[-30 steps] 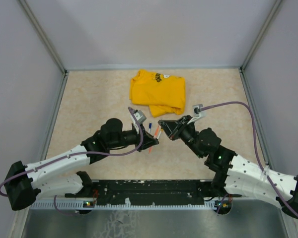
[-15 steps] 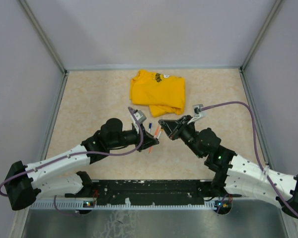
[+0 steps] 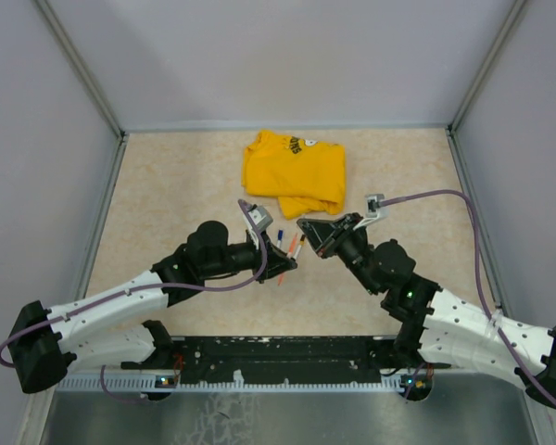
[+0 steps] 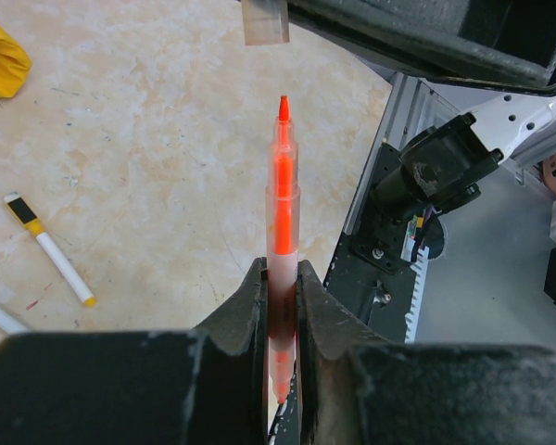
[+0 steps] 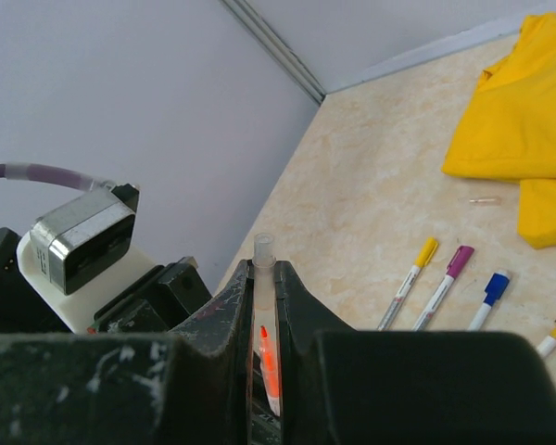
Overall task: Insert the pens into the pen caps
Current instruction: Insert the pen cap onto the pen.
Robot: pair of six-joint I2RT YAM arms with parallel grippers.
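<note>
Shirt: a yellow T-shirt (image 3: 295,171) is laid on the table (image 3: 167,204), far side.
Left gripper (image 4: 280,278): clamped on the orange pen (image 4: 282,185).
Right gripper (image 5: 262,278): clamped on a clear cap (image 4: 264,23).
Capped pens (image 5: 449,275): three are laid side by side on the table.
Cap content: the pen tip is held just short of the cap's mouth, not inside.

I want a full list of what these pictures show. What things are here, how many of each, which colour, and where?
orange pen: one, clear barrel with orange ink, uncapped, held in the left gripper.
clear caps: two, transparent, one held in the right gripper, just beyond the pen's tip, not on, and one lying on the table near the T-shirt.
capped pens: three, white with yellow, magenta and blue caps, lying side by side on the table.
fourth pen: one, white with a black and yellow end, lying beside them.
T-shirt: one, yellow, folded, far side.
table: one, beige.
left gripper: one, black, shut on the orange pen.
right gripper: one, black, shut on a clear cap.
</note>
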